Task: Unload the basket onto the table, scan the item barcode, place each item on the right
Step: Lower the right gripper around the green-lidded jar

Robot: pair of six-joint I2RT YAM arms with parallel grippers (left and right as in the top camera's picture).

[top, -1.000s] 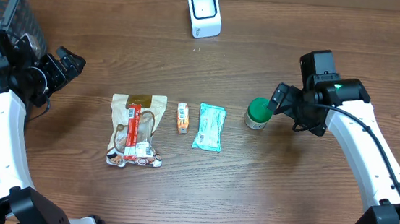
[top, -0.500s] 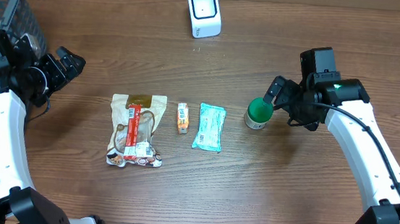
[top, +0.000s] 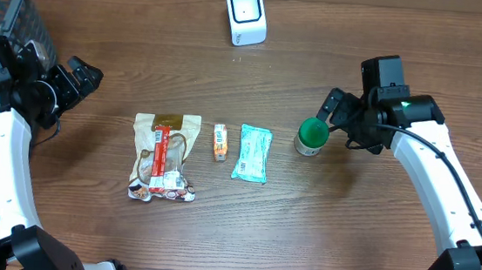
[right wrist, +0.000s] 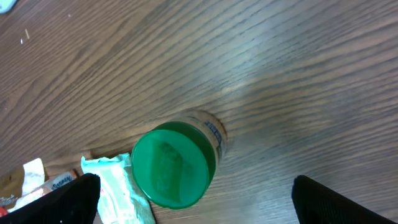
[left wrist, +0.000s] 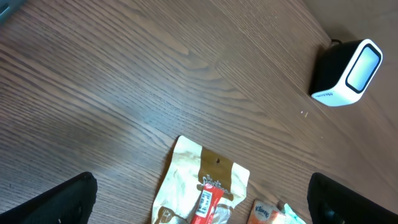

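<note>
Two grippers, both spread wide and empty.

Overhead: the right gripper (top: 337, 121) has edged left over the last second and is now just beside the jar (top: 313, 136). The left gripper (top: 84, 78) is unmoved, and the scanner (top: 246, 15) stands well apart.

Left wrist: the snack bag (left wrist: 200, 186) lies untouched.

Right wrist: the jar stands upright ahead of the fingers (right wrist: 68, 199), so a grasp appears imminent.

Your right gripper (top: 337, 120) has edged left and slightly toward the far side of the surface, closing in on the green-lidded jar (top: 312, 136).
</note>
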